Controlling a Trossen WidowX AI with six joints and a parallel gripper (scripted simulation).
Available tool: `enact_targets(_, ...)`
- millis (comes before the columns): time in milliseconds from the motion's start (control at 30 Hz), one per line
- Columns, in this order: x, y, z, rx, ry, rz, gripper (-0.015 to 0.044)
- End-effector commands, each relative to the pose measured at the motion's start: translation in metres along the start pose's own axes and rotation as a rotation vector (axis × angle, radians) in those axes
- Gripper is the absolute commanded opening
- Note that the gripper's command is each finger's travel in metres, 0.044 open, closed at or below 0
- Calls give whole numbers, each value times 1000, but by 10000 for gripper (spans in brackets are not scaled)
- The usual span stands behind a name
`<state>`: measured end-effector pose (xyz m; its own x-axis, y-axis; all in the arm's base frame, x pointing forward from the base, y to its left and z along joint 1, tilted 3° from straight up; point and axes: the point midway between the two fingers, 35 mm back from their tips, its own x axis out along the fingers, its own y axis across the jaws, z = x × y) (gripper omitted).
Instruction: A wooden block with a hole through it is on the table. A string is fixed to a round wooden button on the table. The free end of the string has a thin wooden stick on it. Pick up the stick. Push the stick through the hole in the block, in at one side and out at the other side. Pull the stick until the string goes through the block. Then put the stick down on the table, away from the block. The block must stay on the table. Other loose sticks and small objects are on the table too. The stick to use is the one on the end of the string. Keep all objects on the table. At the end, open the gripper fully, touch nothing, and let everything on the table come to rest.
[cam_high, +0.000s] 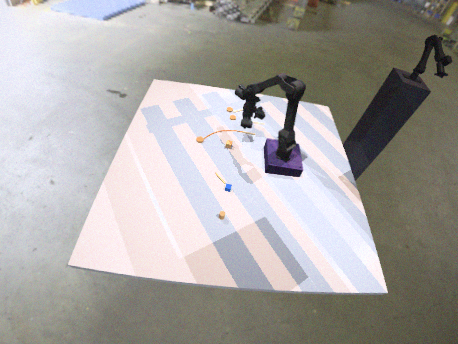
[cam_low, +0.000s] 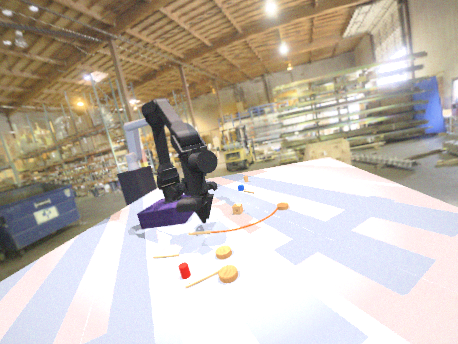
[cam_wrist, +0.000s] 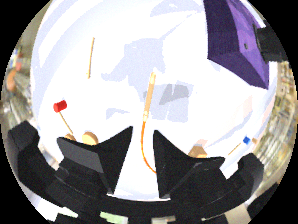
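The wooden block (cam_high: 229, 143) (cam_low: 237, 209) (cam_wrist: 198, 151) stands on the table, partly behind a finger in the wrist view; its hole is not clear. The fixed button (cam_high: 200, 140) (cam_low: 282, 206) holds the orange string (cam_high: 220, 131) (cam_low: 250, 227) (cam_wrist: 143, 145), which curves to the thin stick (cam_low: 200, 233) (cam_wrist: 149, 95) lying on the table. My gripper (cam_high: 246, 125) (cam_low: 204, 220) (cam_wrist: 143, 131) points down above the table by the stick, open with a narrow, empty gap. In the wrist view the stick lies beyond the fingertips, its string end nearest them.
A red cylinder (cam_low: 184, 270) (cam_wrist: 60, 106), two loose buttons (cam_low: 224, 252) (cam_low: 228, 274) and two loose sticks (cam_low: 166, 256) (cam_low: 202, 279) lie on one side. A blue cube (cam_high: 228, 187) (cam_low: 241, 188) (cam_wrist: 246, 140), another stick (cam_high: 220, 178) and an orange piece (cam_high: 222, 215) lie beyond the block.
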<state>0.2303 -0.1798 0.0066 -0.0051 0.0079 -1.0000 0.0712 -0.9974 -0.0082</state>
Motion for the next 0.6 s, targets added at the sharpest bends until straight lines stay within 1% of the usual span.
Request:
enact_targets(0,10,0,2,4,-9,-2,124)
enact_targets(567,37,-1,3,4,-9,-2,124)
